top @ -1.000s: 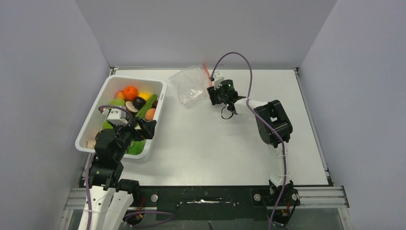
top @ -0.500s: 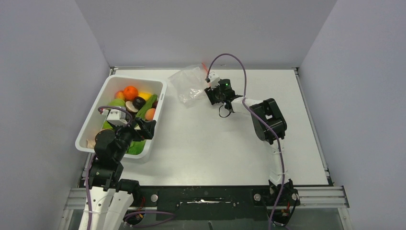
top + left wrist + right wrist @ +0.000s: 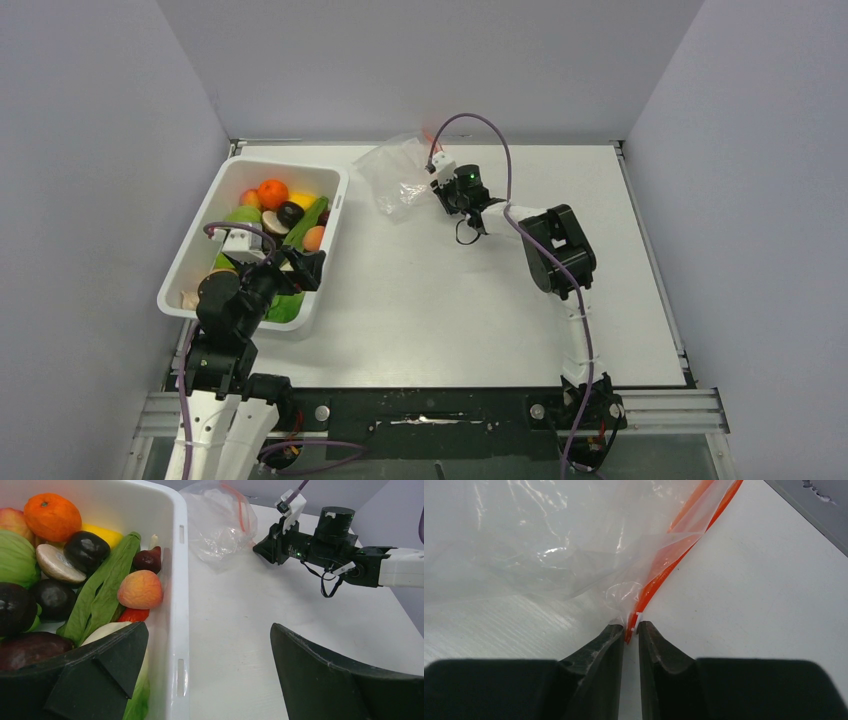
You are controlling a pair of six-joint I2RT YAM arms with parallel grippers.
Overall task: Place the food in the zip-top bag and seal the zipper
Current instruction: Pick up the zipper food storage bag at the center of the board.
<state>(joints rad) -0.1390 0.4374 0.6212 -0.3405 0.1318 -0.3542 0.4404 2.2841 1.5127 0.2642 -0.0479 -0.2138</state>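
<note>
The clear zip-top bag [image 3: 395,180] lies crumpled at the table's far middle, and shows in the left wrist view [image 3: 220,522] and right wrist view [image 3: 524,545]. Its red-orange zipper [image 3: 659,580] runs along the mouth. My right gripper [image 3: 434,188] [image 3: 630,630] is shut on the zipper's near end. The food fills the white bin [image 3: 200,240]: an orange [image 3: 52,516], a peach [image 3: 140,589], a dark plum [image 3: 86,551] and lettuce [image 3: 17,557]. My left gripper [image 3: 290,268] [image 3: 207,645] is open and empty, straddling the bin's right wall.
The bin [image 3: 180,555] stands at the left, its right wall close to the bag. Grey walls enclose the table on three sides. The right arm [image 3: 560,250] stretches over the table's right middle, with its purple cable arching above.
My right gripper has moved a little left and farther back along the bag's mouth, closing on the bag's corner. The left arm has not moved.
</note>
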